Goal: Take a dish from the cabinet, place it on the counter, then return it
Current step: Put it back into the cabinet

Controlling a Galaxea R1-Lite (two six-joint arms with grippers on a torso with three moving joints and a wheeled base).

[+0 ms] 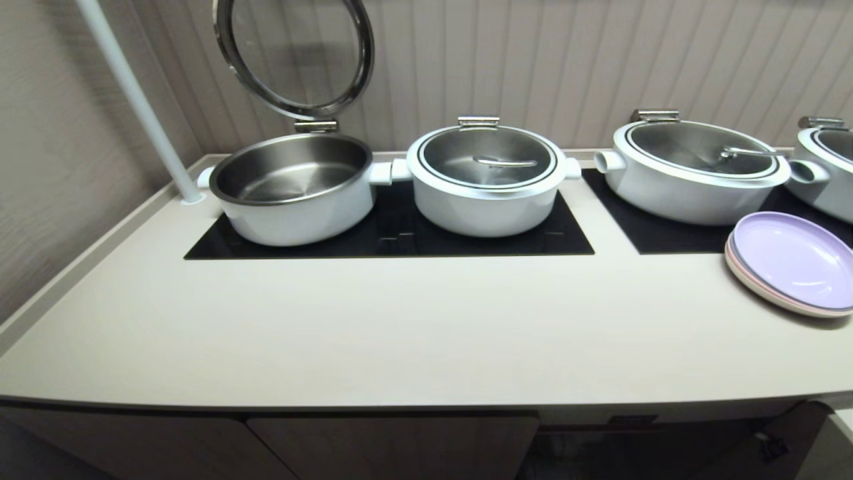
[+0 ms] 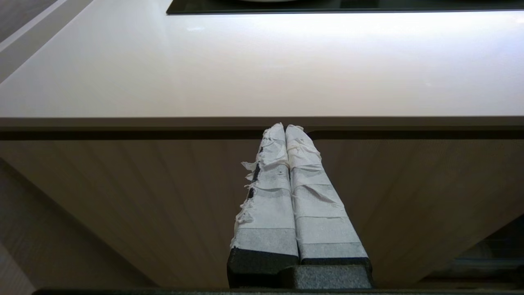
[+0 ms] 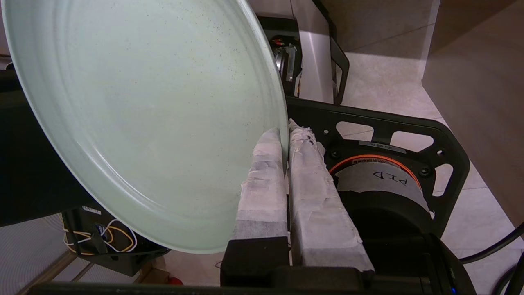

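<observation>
Slippage is the main risk: the right pincer (image 3: 285,133) is clamped on just the rim of the mint dish (image 3: 139,119), which hangs tilted over the floor, out of the head view. A jolt could twist it free (thin edge grip). Left pincer (image 2: 285,128), closed and empty, idles below the bench (image 1: 400,320) edge; plates (image 1: 793,263) crowd its 3 o'clock end.
</observation>
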